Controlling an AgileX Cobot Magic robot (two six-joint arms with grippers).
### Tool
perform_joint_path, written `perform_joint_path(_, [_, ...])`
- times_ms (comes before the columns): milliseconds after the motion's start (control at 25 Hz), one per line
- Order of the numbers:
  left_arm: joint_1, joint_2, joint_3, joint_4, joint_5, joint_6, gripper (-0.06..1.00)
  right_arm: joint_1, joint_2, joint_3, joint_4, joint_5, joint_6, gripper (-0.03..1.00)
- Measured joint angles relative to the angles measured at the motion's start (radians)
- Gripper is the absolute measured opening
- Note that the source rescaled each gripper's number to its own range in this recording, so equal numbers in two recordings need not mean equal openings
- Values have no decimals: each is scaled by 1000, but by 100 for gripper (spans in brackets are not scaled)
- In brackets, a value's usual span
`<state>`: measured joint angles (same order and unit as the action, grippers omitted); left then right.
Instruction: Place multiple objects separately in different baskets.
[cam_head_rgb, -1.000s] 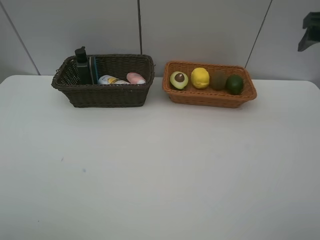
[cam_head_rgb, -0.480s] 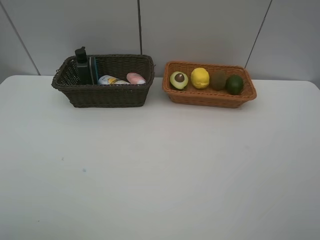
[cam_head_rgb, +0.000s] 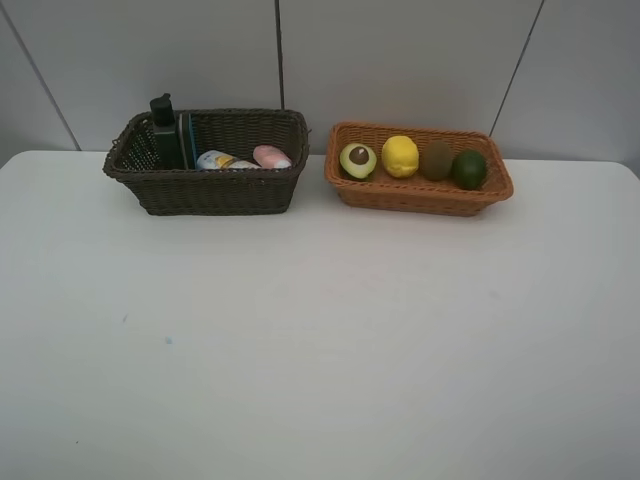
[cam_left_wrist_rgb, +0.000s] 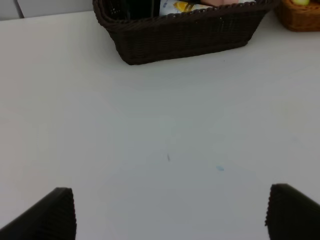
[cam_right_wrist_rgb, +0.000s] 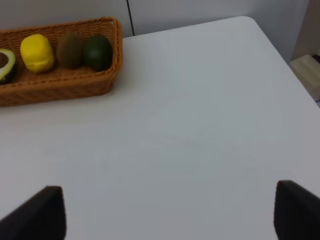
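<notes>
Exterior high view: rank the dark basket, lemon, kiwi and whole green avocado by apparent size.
1. dark basket, clearly largest
2. lemon
3. kiwi and whole green avocado: too alike to rank

We find two baskets side by side at the table's (cam_head_rgb: 320, 330) far edge: deeper basket (cam_head_rgb: 215, 188) left, shallower basket (cam_head_rgb: 420, 195) right.

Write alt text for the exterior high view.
Two baskets sit side by side at the back of a white table: a dark basket holding a pump bottle and toiletries, and an orange basket holding a halved avocado, lemon, kiwi and avocado.
</notes>
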<state>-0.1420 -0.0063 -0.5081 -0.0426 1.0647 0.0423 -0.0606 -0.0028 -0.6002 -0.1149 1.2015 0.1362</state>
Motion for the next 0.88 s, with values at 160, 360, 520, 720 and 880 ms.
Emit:
perform_joint_path(160, [0,0,0,0,0,0,100,0,-1,31,10,14,-5,100])
perform_joint_path(360, [0,0,0,0,0,0,100,0,-1,39,13,-33,-11,100])
perform_joint_path(520, [0,0,0,0,0,0,100,0,-1,71,21,-109,-24,100])
perform_joint_path(720, [0,0,0,-1,0,0,100,0,-1,77,48,-124,-56,100])
perform_joint_path(880, [0,0,0,-2,0,0,100,0,-1,77,48,-124,-56,100])
